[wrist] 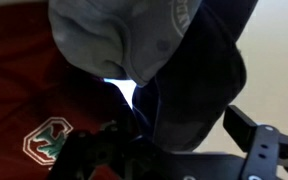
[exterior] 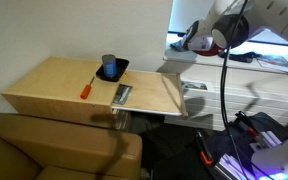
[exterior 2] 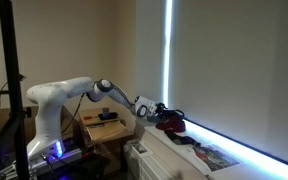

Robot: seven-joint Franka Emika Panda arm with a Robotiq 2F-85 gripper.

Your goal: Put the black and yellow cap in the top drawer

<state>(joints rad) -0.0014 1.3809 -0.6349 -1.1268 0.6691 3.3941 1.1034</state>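
Gripper [wrist: 181, 130] sits at the bottom of the wrist view, jaws apart, with the dark crown of the black and yellow cap [wrist: 199, 85] bunched between them. Can't tell if the pads bite or only straddle the cloth.

The cap lies on the dark red cap [wrist: 34, 115], touching it, and both are on the white windowsill [exterior: 254, 105].

Step in hand, as I read it: secure the grasp.
- Pinch the dark crown only. The red fabric is right underneath and easy to snag.
- Lift straight up and check that the red one stays put before moving across.
- Top drawer [exterior: 246, 82]: can't read whether it's open. Confirm before committing.

Materials:
- The task cap is soft cloth. Its crown is collapsed and folded, and a pale grey panel shows above it. No yellow is readable here.
- The red cap is woven and matte, with a stitched green and white crest [wrist: 49, 140].
- The chest is smooth with flat fronts.
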